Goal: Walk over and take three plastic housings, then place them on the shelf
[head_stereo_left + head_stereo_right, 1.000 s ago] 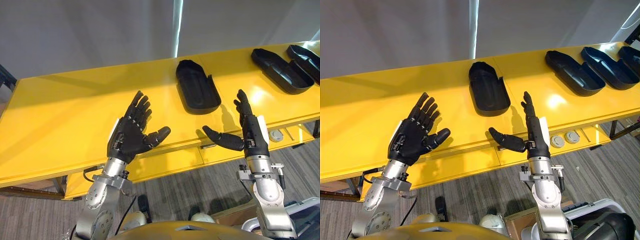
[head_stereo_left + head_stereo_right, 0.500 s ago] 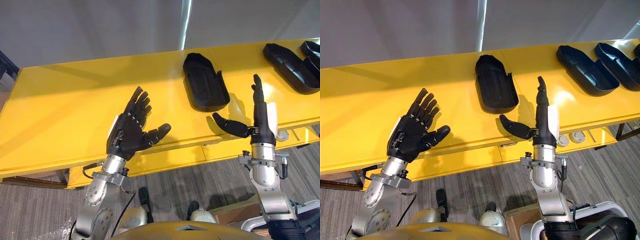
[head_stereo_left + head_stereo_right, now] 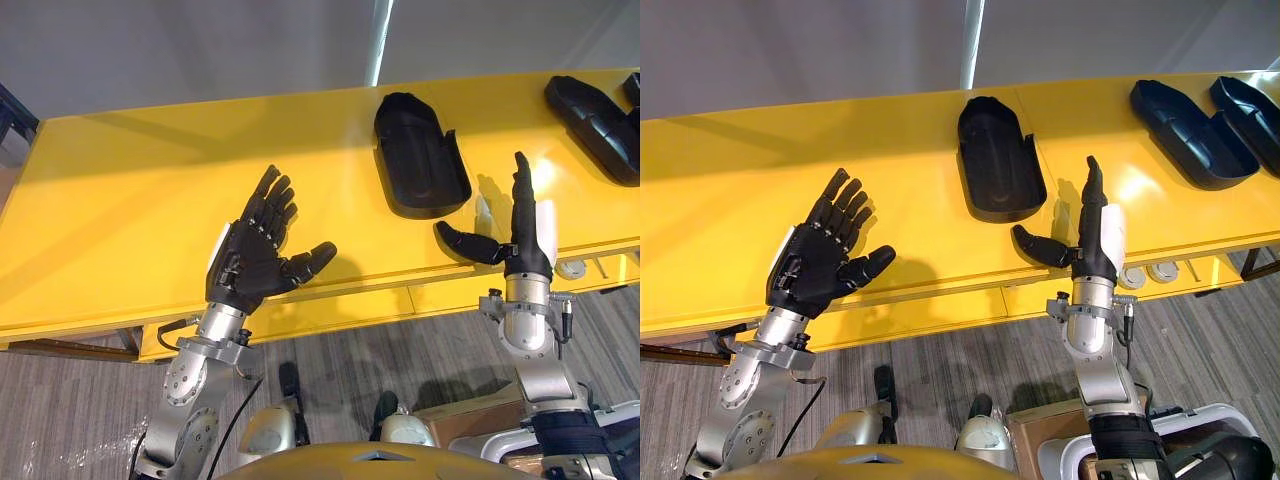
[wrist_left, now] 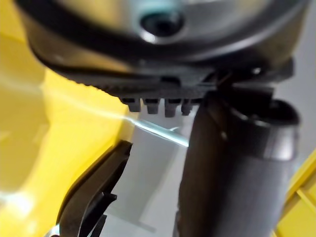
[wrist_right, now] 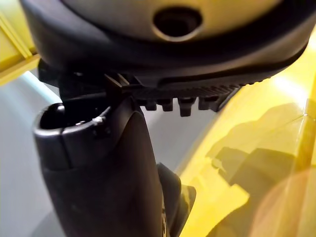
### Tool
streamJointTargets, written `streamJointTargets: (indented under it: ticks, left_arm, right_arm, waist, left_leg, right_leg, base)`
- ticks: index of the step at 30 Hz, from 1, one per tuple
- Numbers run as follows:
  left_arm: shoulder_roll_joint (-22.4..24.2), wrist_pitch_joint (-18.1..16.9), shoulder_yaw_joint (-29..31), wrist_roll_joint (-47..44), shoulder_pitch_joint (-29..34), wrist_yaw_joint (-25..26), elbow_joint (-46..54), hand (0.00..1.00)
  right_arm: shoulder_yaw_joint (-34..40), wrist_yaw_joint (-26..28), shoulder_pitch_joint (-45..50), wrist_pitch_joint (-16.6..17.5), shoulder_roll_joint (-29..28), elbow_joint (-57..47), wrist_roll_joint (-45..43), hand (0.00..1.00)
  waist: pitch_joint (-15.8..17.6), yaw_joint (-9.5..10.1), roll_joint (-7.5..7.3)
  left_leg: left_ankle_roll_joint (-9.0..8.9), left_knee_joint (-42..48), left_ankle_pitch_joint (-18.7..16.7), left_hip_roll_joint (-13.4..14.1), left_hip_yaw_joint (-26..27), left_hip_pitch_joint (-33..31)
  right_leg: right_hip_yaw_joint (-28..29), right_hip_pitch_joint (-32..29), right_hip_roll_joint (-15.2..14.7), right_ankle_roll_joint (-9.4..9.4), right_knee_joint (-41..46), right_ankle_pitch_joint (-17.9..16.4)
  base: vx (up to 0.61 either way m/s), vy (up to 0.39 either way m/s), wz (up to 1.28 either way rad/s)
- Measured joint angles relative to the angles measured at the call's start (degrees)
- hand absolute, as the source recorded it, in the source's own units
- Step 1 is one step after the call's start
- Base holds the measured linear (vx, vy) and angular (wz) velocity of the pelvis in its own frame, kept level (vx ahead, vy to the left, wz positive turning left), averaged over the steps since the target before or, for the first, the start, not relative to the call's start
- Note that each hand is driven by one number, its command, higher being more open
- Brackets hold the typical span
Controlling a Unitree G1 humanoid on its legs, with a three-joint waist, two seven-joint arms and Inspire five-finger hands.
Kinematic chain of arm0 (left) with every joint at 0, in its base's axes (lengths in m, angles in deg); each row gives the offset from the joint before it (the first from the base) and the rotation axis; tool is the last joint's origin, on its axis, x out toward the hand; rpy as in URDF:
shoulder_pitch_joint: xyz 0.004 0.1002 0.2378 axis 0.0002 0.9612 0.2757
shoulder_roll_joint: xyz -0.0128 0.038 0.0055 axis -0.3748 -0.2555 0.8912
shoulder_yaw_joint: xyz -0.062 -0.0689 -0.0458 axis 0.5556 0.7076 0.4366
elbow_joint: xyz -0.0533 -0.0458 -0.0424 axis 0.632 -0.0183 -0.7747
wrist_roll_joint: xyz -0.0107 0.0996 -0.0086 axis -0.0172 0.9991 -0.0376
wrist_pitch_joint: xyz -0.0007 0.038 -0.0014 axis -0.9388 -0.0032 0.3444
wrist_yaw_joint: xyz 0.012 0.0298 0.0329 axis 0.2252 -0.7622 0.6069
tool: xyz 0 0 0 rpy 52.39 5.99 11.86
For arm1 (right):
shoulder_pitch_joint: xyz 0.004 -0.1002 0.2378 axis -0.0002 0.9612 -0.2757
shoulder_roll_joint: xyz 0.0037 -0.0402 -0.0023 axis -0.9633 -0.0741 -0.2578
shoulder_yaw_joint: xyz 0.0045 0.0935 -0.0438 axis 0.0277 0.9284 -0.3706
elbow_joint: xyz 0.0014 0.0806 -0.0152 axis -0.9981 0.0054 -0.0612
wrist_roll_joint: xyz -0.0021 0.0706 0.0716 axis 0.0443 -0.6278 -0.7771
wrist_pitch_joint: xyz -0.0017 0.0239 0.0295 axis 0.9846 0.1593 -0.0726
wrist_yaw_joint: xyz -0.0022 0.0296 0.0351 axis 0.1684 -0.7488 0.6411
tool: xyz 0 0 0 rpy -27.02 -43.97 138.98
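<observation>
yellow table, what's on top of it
Three black housings: one central, two farther right. Left robot hand and right robot hand, both open, hide parts of its front.

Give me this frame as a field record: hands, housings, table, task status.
left hand: open, empty, palm facing the camera
right hand: open, empty, fingers straight, thumb out
first housing: lying on table, just beyond right hand, untouched
second housing: on table, further right
third housing: beside second housing, at the right edge of the right eye view
table: yellow, holds all three housings
status: nothing picked up yet
</observation>
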Motion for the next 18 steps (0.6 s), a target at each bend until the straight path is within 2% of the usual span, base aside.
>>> streamJointTargets:
  ticks: [3,9,18]
  left_arm:
    - [0.0,-0.1,0.0,0.0,-0.1,0.0,0.0,1.0]
    - [0.0,-0.1,0.1,0.0,-1.0,-0.1,0.0,1.0]
    - [0.0,-0.4,2.2,-0.1,-2.9,-0.2,0.0,1.0]
  right_arm:
    - [0.0,-1.6,-0.8,-0.1,0.0,1.3,0.0,1.0]
    - [0.0,-4.7,-5.7,-0.1,0.1,4.5,0.0,1.0]
    - [-0.8,-6.3,-10.7,-0.9,2.2,7.6,-0.1,1.0]
  waist:
    - [0.2,0.67,0.23]
    - [2.3,0.78,0.79]
    - [3.5,0.93,1.03]
  left_leg:
    - [-0.07,0.0,0.0,0.0,-0.5,-0.2]
    - [0.04,0.0,0.8,0.1,-1.3,-1.4]
    - [0.22,0.0,1.5,0.0,-2.3,-2.8]
  right_leg:
    - [-0.3,0.0,0.0,-0.17,0.2,-0.2]
    - [-1.3,-1.1,0.0,-0.32,1.1,-0.4]
    - [-1.9,-2.3,0.0,-0.37,1.8,-0.4]
  base:
    - [0.0,0.009,0.04]
    - [-0.02,0.013,0.08]
    - [-0.01,0.008,0.04]
